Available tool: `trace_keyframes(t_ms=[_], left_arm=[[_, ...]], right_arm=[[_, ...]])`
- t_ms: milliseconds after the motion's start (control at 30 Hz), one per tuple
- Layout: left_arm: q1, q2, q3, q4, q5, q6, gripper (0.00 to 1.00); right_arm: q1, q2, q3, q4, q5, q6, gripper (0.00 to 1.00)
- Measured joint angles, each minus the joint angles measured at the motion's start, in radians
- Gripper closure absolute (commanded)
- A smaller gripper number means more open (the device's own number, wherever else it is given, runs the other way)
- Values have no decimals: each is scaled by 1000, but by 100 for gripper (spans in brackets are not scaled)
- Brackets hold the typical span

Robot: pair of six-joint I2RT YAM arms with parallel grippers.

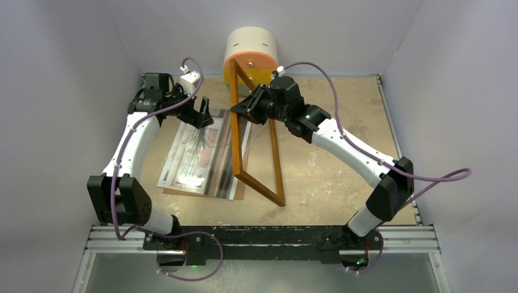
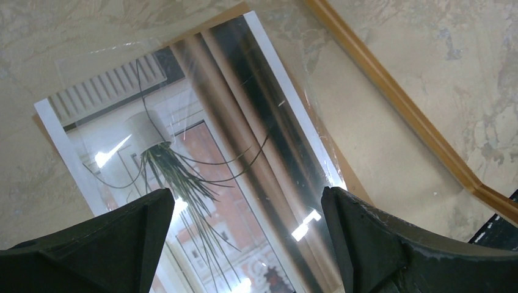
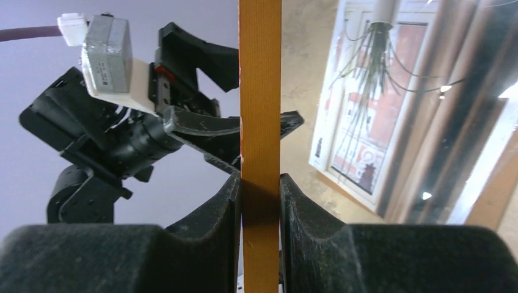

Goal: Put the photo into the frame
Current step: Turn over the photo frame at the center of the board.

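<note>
**Photo flat on the table, frame held on edge beside it**

Photo [image 1: 194,155] lies face up on a brown backing board [image 1: 201,194], left of centre on the table, and what looks like a clear sheet rests over it. The frame [image 1: 234,122] stands on edge just to the right of the print. Our right gripper [image 3: 259,183] is clamped on one wooden rail, with a finger pressed to each face. Our left gripper [image 2: 247,201] hovers over the far end of the photo, spread wide and grasping nothing. Its tips are well clear of the gloss.

We judge the step in hand to be bringing frame and print together, with nothing seated yet. The next move calls for bringing the left gripper to the frame, which stays upright. The left gripper would need to steady the slippery sheet so it does not slide.
</note>
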Motion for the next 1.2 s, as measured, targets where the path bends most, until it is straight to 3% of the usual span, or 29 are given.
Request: trace_keyframes(t_ms=[300, 567, 667, 767, 800, 933, 1200], left_arm=[[-122, -5, 105, -5, -8, -71, 0], [-288, -6, 195, 29, -89, -137, 0], [-332, 2, 217, 40, -127, -151, 0], [-377, 23, 240, 50, -174, -161, 0], [-389, 32, 248, 52, -184, -161, 0], [-441, 81, 300, 53, -227, -167, 0], [-509, 164, 385, 55, -281, -170, 0]], right_arm=[[-12, -61, -45, 88, -67, 81, 100], [-92, -157, -265, 256, -148, 162, 100], [-123, -195, -330, 324, -176, 185, 81], [-162, -225, -359, 337, -212, 190, 50], [-173, -231, -360, 331, -221, 186, 45], [-230, -250, -351, 246, -254, 119, 34], [-276, -238, -179, -60, -281, -120, 31]])
